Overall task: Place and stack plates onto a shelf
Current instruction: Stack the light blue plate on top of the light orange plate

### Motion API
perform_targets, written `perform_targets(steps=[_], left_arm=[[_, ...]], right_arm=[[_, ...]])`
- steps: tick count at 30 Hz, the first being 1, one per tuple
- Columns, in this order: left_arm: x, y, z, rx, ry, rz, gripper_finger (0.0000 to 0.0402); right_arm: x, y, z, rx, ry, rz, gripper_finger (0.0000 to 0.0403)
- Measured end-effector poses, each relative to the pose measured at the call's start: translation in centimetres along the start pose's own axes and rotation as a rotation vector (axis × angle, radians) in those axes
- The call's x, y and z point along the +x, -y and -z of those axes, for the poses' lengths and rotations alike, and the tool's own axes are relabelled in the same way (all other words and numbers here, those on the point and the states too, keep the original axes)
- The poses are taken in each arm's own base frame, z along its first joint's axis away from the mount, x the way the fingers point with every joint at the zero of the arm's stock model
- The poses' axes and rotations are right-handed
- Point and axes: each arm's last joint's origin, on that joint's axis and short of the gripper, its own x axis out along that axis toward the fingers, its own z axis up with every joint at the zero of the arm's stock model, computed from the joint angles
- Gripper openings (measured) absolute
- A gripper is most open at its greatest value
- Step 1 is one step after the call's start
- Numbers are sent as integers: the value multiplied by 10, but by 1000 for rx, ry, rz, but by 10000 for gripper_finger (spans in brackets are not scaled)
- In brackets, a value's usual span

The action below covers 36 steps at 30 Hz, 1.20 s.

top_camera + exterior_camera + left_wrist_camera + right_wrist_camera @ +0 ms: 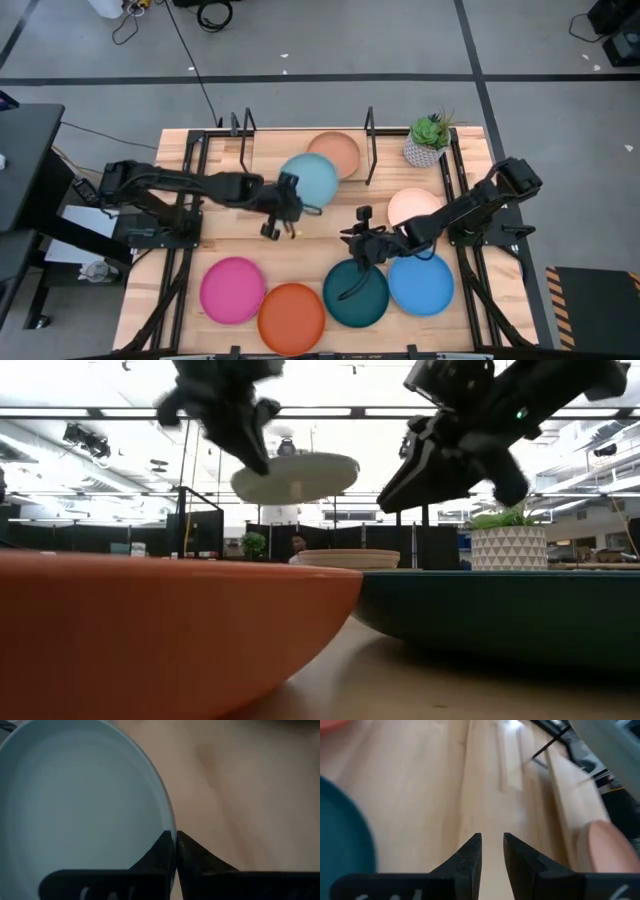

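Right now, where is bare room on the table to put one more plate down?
Bare wood lies in front of the shelf, between the magenta plate and the left pincer holding the light blue plate. The front edge is crowded: orange plate, teal plate, blue plate.

**Overhead layout of table, arms and plates**

The left gripper (290, 208) holds the light blue plate (310, 180) beside the peach-orange plate (335, 152) on the shelf (270, 150). The right gripper (362, 243) hangs above the teal plate (355, 293). Magenta plate (232, 290), orange plate (291, 318), blue plate (421, 284) and pale peach plate (412, 206) lie on the table.
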Motion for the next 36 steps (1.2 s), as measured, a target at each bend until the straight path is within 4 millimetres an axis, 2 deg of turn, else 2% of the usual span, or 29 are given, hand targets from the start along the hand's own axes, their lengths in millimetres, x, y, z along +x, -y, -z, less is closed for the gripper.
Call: perform_targets(steps=[10, 16, 21, 25, 28, 32, 36], left_arm=[[66, -55, 23, 189, -36, -70, 17], [91, -95, 29, 168, 28, -14, 16], [107, -121, 36, 150, 4, -29, 16], [119, -127, 45, 146, -3, 4, 16], [128, -127, 50, 93, 0, 17, 34], [128, -125, 47, 71, 3, 20, 84], [113, -125, 39, 32, 29, 7, 126]], right_arm=[[-29, 21, -3, 125, 1, -5, 86], [-39, 27, 16, 188, 32, 27, 86], [-45, 30, 29, 240, 80, 35, 86], [-48, 32, 35, 264, 100, 34, 86], [-50, 32, 37, 278, 101, 32, 86], [-50, 32, 37, 284, 97, 30, 86], [-50, 32, 37, 285, 100, 30, 86]])
